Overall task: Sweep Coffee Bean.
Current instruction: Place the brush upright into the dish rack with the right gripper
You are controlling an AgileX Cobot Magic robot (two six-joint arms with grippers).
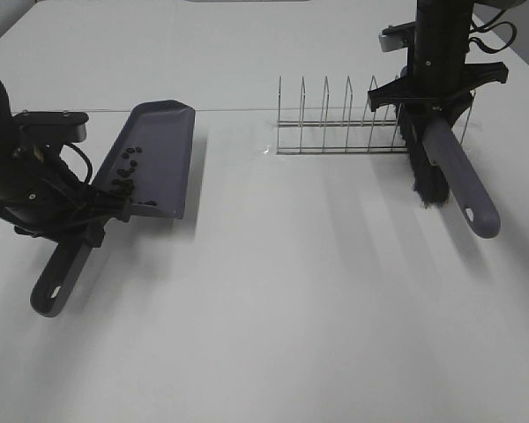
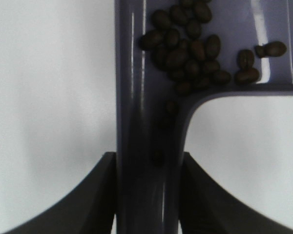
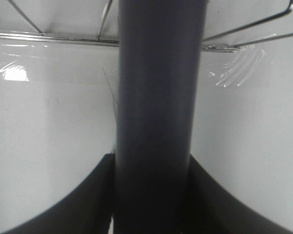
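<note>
A grey dustpan is held above the table at the left, its handle pointing toward the front. My left gripper is shut on that handle. Several dark coffee beans lie in the pan near its handle end; the left wrist view shows them piled there. My right gripper is shut on the grey handle of a brush with black bristles, held at the right by the rack. The handle runs down the middle of the right wrist view.
A wire rack with several upright prongs stands on the white table at the back middle, right next to the brush; it also shows in the right wrist view. Clear tape shines at its left foot.
</note>
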